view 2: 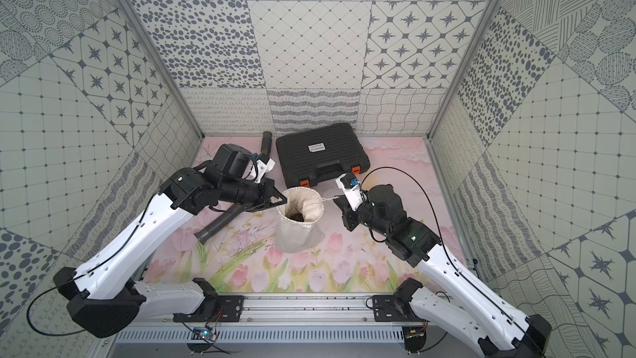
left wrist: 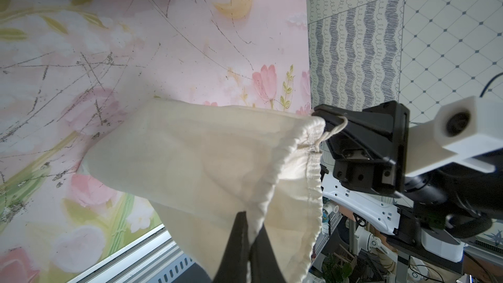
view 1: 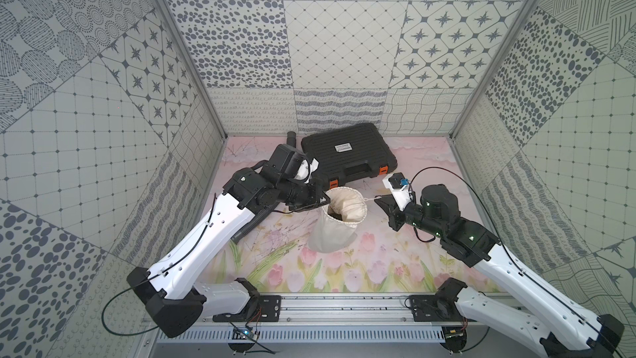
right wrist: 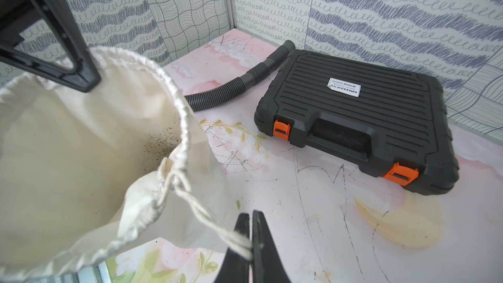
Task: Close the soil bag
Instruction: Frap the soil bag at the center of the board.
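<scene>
The soil bag [view 1: 339, 232] [view 2: 299, 235] is an off-white cloth sack standing upright mid-table, its mouth wide open with dark soil inside. My left gripper [view 1: 327, 198] [view 2: 285, 200] [left wrist: 251, 230] is shut on the bag's gathered rim at its left side; in the left wrist view cloth is pinched between the black fingers. My right gripper [view 1: 377, 199] [view 2: 335, 200] [right wrist: 251, 231] is just right of the bag, shut on the white cord [right wrist: 206, 216]. The cord runs from the knot at the rim to the jaws. The sack's cloth side [left wrist: 204, 153] takes up the lower middle of the left wrist view.
A black ribbed case [view 1: 347, 156] [view 2: 320, 153] [right wrist: 353, 115] with orange latches lies behind the bag. A dark corrugated hose [view 2: 220, 222] [right wrist: 245, 80] lies under my left arm, reaching toward the back wall. Patterned walls enclose three sides; a metal rail [view 1: 344, 304] runs along the front.
</scene>
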You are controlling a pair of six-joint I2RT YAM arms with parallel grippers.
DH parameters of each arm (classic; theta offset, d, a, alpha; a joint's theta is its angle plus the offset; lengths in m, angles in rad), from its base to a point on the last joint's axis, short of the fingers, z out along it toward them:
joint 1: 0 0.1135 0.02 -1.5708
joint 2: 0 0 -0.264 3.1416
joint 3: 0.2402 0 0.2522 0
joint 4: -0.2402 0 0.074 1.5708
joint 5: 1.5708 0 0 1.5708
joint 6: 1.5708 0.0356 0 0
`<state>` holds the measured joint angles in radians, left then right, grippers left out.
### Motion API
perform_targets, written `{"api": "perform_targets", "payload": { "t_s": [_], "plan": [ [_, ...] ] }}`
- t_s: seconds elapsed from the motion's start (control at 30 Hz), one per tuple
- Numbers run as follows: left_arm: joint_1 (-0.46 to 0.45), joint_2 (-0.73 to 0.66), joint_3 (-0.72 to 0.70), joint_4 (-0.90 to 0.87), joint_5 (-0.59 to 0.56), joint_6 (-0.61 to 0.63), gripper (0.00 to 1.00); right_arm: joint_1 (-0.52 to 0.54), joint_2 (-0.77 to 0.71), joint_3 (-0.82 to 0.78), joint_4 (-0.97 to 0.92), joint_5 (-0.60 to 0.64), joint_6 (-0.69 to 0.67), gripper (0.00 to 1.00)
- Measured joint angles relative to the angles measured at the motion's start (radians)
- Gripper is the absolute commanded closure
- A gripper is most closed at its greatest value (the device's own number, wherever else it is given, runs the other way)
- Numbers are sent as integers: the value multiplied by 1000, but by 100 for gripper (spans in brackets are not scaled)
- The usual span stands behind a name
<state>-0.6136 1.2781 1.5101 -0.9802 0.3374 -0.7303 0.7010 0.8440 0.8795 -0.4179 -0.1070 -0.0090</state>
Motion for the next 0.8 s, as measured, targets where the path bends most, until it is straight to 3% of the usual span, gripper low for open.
{"api": "perform_targets", "payload": {
  "t_s": [0.3, 0.73, 0.8],
  "plan": [
    [0, -47, -23, -2, -6, -6, 100, 71, 56, 209, -101, 42, -94, 100],
    [39, -111, -45, -27, -39, -7, 100, 103, 67, 320, -182, 188, -198, 100],
    [49, -118, -57, -28, -34, -6, 93, 103, 67, 325, -188, 187, -200, 100]
  ]
}}
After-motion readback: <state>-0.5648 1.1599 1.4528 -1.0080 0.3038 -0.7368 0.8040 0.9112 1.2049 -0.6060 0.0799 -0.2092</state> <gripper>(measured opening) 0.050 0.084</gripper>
